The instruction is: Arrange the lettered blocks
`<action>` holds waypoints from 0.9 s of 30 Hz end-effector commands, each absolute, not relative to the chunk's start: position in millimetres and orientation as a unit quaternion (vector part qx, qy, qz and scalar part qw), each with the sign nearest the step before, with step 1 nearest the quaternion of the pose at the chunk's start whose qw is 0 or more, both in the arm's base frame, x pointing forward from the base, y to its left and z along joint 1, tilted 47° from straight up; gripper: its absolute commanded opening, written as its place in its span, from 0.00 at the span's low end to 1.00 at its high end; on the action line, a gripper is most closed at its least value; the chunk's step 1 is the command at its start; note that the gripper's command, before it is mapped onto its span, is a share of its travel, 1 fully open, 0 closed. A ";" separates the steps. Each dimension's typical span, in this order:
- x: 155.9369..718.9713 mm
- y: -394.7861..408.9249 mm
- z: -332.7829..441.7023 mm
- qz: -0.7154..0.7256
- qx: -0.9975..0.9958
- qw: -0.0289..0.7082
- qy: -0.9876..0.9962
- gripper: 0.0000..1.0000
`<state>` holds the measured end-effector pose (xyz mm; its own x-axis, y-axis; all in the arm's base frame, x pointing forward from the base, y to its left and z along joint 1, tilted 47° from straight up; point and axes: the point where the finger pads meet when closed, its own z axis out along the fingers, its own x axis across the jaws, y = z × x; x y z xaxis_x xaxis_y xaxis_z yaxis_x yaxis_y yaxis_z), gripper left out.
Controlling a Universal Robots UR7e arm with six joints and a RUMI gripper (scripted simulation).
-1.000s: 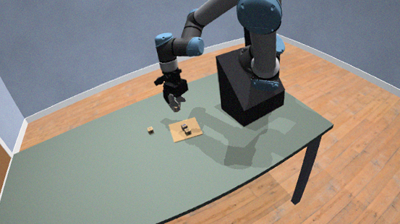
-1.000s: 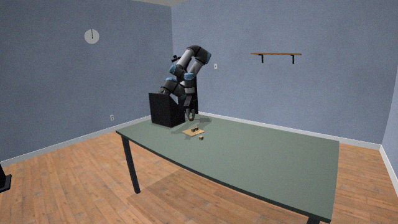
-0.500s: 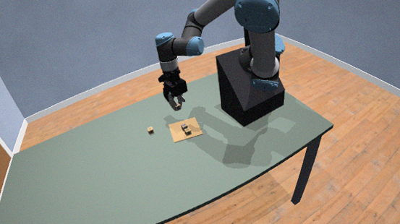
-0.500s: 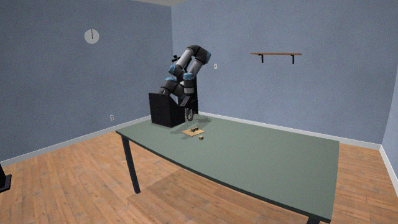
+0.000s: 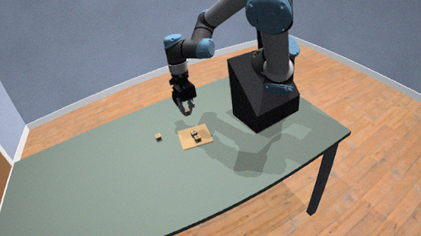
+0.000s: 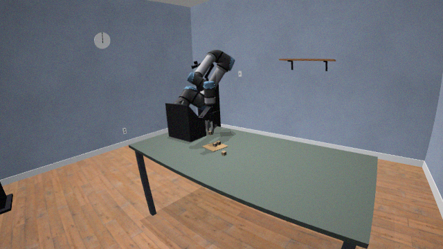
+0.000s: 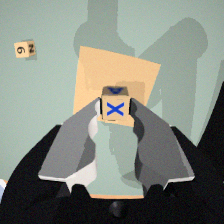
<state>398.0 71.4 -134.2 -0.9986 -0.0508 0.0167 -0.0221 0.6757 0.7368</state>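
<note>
Gripping the X block [image 5: 187, 111] [image 6: 210, 133] [image 7: 115, 106], the gripper [image 5: 187, 108] [image 6: 210, 131] [image 7: 115, 99] holds it between its fingertips, X face toward the wrist view. Beyond the fingertips, the mat [image 5: 186, 143] [image 6: 215, 149] [image 7: 90, 67] lies below, its long axis not determinable.

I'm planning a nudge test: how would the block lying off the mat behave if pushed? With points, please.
The loose block [image 5: 158, 137] [image 6: 223, 153] [image 7: 24, 49] would probably slide rather than roll, given its flat faces and square edges. It looks unlikely to tip under a low push, being about as wide as tall.
</note>
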 end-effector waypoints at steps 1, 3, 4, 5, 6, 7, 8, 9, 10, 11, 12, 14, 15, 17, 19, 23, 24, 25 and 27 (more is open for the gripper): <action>397.5 70.5 -134.6 -0.401 0.007 0.023 -0.916 0.05; 397.3 70.4 -134.8 -0.401 0.004 0.024 -0.916 0.05; 397.2 70.3 -134.8 -0.401 0.002 0.025 -0.916 0.05; 397.1 70.3 -134.9 -0.401 0.001 0.026 -0.916 0.05; 397.0 70.2 -134.9 -0.401 0.000 0.026 -0.916 0.05; 396.9 70.2 -135.0 -0.401 -0.001 0.027 -0.916 0.05; 396.9 70.1 -135.0 -0.401 -0.002 0.027 -0.916 0.05; 396.8 70.1 -135.0 -0.401 -0.003 0.027 -0.916 0.05; 396.8 70.1 -135.0 -0.401 -0.003 0.027 -0.916 0.05; 396.8 70.1 -135.1 -0.401 -0.004 0.028 -0.916 0.05; 396.7 70.1 -135.1 -0.401 -0.004 0.028 -0.916 0.05; 396.7 70.1 -135.1 -0.401 -0.004 0.028 -0.916 0.05; 396.7 70.1 -135.1 -0.401 -0.004 0.028 -0.916 0.05; 396.7 70.0 -135.1 -0.401 -0.005 0.028 -0.916 0.05; 396.7 70.0 -135.1 -0.401 -0.005 0.028 -0.916 0.05; 396.7 70.0 -135.1 -0.401 -0.005 0.028 -0.916 0.05; 396.7 70.0 -135.1 -0.401 -0.005 0.028 -0.916 0.05; 396.7 70.0 -135.1 -0.401 -0.005 0.028 -0.916 0.05; 396.7 70.1 -135.1 -0.401 -0.005 0.028 -0.916 0.05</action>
<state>396.3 70.5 -135.2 -0.9983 -0.0146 0.0561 0.0314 0.6776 0.7347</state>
